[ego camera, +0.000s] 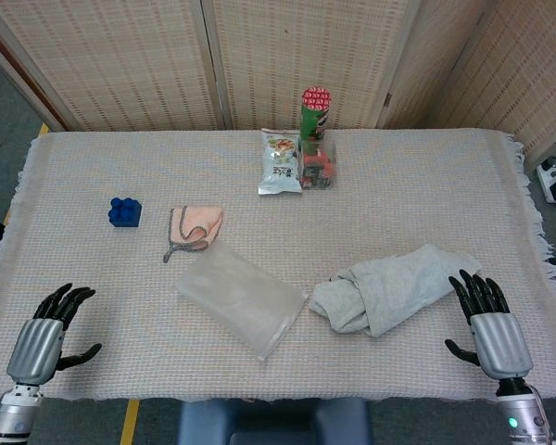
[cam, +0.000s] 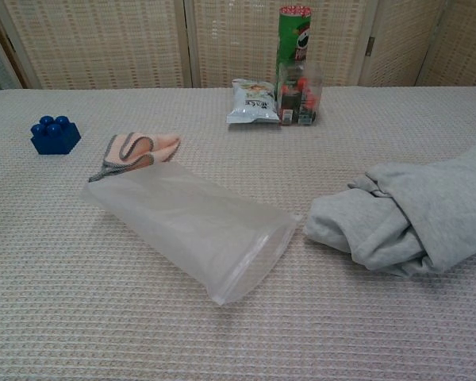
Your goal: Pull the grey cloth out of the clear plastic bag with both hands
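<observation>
The grey cloth (ego camera: 385,288) (cam: 416,217) lies crumpled on the table, right of centre and wholly outside the bag. The clear plastic bag (ego camera: 239,297) (cam: 192,230) lies flat and empty beside it, its open mouth facing the cloth. My left hand (ego camera: 39,342) hovers at the table's near left edge, fingers spread, holding nothing. At the near right edge my right hand (ego camera: 486,331) is likewise spread and empty, just right of the cloth. Neither hand shows in the chest view.
A small pink cloth (ego camera: 195,226) lies just behind the bag. A blue block (ego camera: 124,211) sits at the left. A snack packet (ego camera: 280,161), a green can (ego camera: 314,115) and a small clear box (ego camera: 319,168) stand at the back centre.
</observation>
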Robot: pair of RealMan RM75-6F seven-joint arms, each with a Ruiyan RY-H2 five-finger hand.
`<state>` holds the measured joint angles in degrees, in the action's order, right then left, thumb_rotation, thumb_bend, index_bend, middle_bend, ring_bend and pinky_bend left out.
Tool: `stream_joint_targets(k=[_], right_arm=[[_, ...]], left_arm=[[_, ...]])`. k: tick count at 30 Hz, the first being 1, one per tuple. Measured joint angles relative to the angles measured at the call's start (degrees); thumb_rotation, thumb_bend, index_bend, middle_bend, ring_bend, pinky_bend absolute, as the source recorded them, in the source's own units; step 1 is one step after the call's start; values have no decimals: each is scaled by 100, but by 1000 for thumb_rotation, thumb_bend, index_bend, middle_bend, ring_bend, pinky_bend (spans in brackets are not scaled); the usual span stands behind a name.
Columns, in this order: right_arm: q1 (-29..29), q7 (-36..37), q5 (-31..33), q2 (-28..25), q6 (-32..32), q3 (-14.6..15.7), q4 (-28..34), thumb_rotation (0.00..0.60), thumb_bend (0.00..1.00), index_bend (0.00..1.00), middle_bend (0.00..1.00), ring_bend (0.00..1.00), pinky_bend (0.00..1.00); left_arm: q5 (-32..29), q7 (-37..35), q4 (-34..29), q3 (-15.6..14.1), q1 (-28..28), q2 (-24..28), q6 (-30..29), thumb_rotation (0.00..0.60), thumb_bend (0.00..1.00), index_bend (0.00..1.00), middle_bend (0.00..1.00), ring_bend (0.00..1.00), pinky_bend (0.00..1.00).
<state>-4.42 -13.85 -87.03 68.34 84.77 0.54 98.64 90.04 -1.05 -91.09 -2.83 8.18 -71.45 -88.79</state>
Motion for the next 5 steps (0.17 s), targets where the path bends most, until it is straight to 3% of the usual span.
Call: stream_joint_targets(k=[5], right_arm=[[99,97,-200,-44,189,29,5,600,86,0,0,0,0]], left_arm=[[-13,-79,32,-1,-27,19,91,600,184,223,213,104,184]])
